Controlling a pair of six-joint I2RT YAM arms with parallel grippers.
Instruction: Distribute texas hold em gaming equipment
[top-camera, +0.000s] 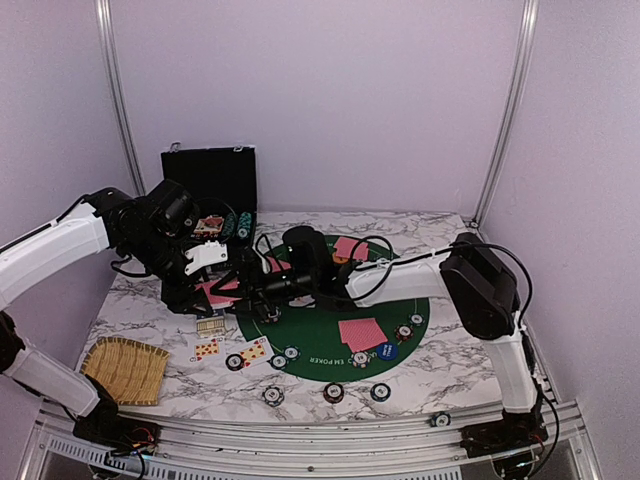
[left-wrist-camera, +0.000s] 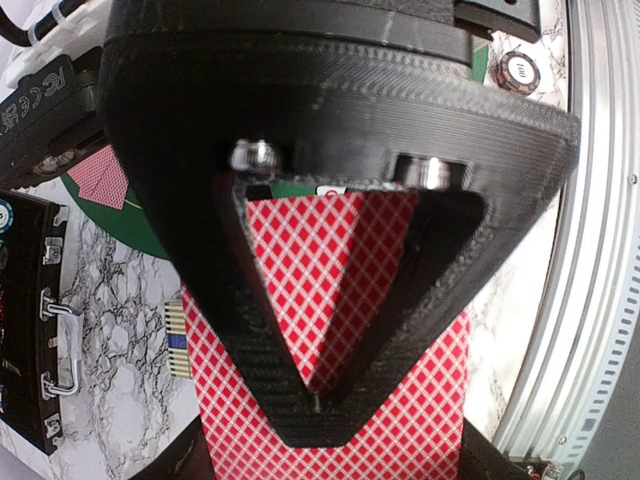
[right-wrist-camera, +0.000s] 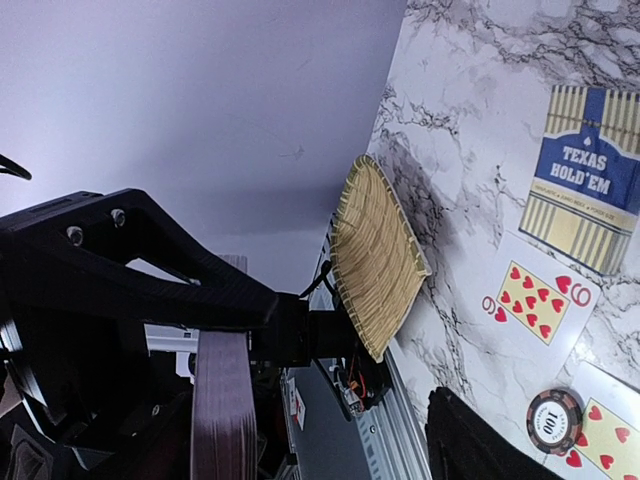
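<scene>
two claws meet just left of the green felt (top-camera: 310, 330), toward the back left of the marble tabletop (top-camera: 450, 360). the left claw (left-wrist-camera: 325, 465) is pinching the red-backed deck (left-wrist-camera: 320, 290) across its width, with a finger at each side edge in its wrist view. the right claw (right-wrist-camera: 300, 450) is spread. the deck shows edge-on just inside one of its fingers and well apart from the other; whether that finger touches the cards cannot be told.

behind the claws the black chip case (top-camera: 210, 175) stands open, with poker chips (top-camera: 229, 226) lying in its tray. on the felt lie a pair of red-backed cards (top-camera: 362, 333), with a blue round button (top-camera: 386, 351) just beside them, and a far red-backed card (top-camera: 350, 248). the texas hold'em card box (right-wrist-camera: 585, 190) lies near a face-up hearts card (right-wrist-camera: 540, 295) and a chip marked 100 (right-wrist-camera: 553, 420). the woven straw mat (top-camera: 125, 368) sits at the near left corner.
</scene>
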